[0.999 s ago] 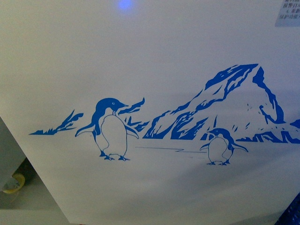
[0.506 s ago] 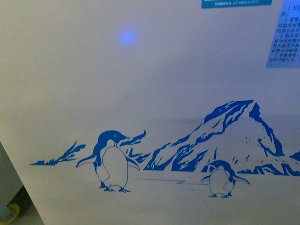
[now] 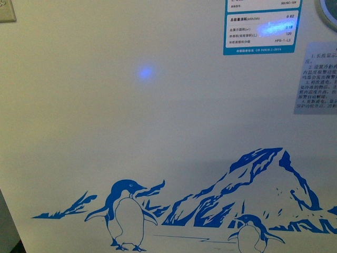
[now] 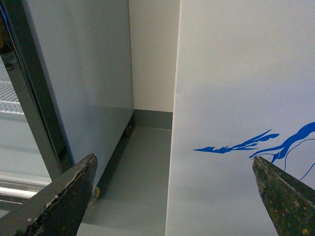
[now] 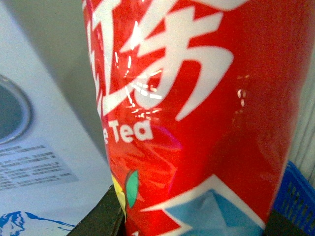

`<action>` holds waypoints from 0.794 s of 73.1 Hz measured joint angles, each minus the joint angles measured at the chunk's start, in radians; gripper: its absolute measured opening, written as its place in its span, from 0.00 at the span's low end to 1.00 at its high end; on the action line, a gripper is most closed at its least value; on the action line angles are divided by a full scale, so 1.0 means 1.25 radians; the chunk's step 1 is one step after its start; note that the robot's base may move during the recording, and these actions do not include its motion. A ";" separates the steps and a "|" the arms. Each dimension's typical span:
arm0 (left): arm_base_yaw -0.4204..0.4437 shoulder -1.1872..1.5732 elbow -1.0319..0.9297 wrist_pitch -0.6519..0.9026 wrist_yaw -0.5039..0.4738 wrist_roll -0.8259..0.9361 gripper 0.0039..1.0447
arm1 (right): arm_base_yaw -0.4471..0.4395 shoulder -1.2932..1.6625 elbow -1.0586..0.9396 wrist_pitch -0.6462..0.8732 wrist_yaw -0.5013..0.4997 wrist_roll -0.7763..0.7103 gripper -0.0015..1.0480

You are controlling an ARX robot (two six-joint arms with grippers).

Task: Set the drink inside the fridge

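Up close against the chest freezer [image 3: 158,132], penguin decal [image 3: 125,216] at 7 o'clock, it's mid-carry: right end effector [image 5: 194,223] pinches the red tea bottle [image 5: 197,113], left end effector [image 4: 172,196] spread, empty. Next probably needs lifting toward the top.

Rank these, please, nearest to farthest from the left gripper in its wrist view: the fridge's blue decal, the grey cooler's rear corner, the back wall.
1. Blue decal, on the fridge beside the left gripper.
2. Grey cooler's rear corner, deeper down the gap.
3. Back wall, closing the gap's end.
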 joint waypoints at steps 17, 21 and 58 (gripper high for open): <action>0.000 0.000 0.000 0.000 0.000 0.000 0.92 | 0.256 -0.113 -0.029 -0.029 0.320 -0.036 0.36; 0.000 0.000 0.000 0.000 0.000 0.000 0.92 | 0.316 -0.125 -0.034 -0.022 0.395 -0.043 0.36; 0.000 0.000 0.000 0.000 0.000 0.000 0.92 | 0.533 -0.144 -0.103 0.096 0.635 -0.142 0.36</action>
